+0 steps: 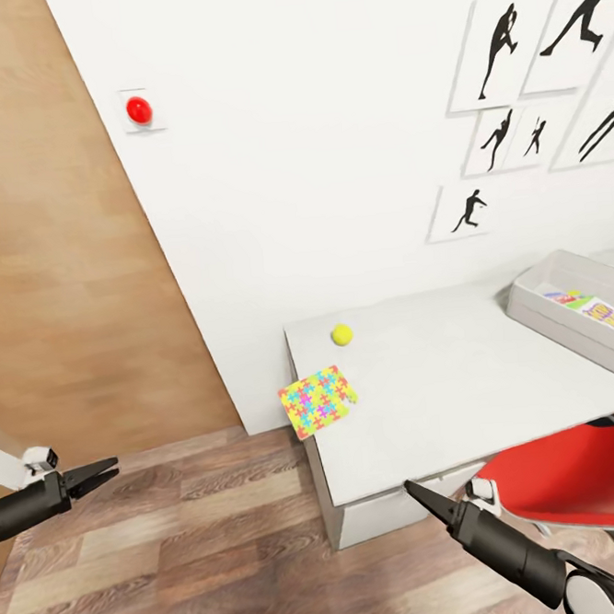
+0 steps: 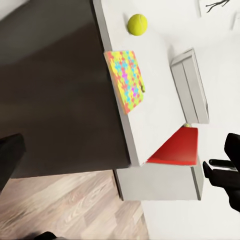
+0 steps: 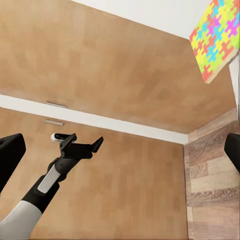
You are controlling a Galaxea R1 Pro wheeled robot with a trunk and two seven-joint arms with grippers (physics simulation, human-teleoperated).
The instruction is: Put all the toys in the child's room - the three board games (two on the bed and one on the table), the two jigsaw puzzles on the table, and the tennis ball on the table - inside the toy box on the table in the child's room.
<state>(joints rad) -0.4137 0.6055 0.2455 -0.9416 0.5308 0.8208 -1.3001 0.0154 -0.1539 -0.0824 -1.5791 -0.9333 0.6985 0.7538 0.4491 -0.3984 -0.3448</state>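
The thin square jigsaw puzzle [image 1: 318, 401], patterned in yellow, green, pink and blue pieces, lies at the near left corner of the light grey worktop [image 1: 460, 378], one corner poking past the edge. Just behind it, near the white wall, sits the small yellow-green tennis ball [image 1: 342, 335]. Well apart, at the far right end of the worktop, stands the shallow light-grey toy box [image 1: 566, 310], with colourful flat items already inside.

You appear to be between carries, squared up to the worktop with nothing held. Your left pincer [image 1: 97, 474] hangs over the wood-plank floor beside the worktop, its jaws wide open and empty. Your right pincer [image 1: 422, 499] points at the worktop's front edge beside the red chair [image 1: 570, 476]; whether its jaws are parted you cannot tell from here.

The puzzle looks like the nearest target. Being so thin, it probably calls for a grip on the overhanging corner rather than a pinch from above.
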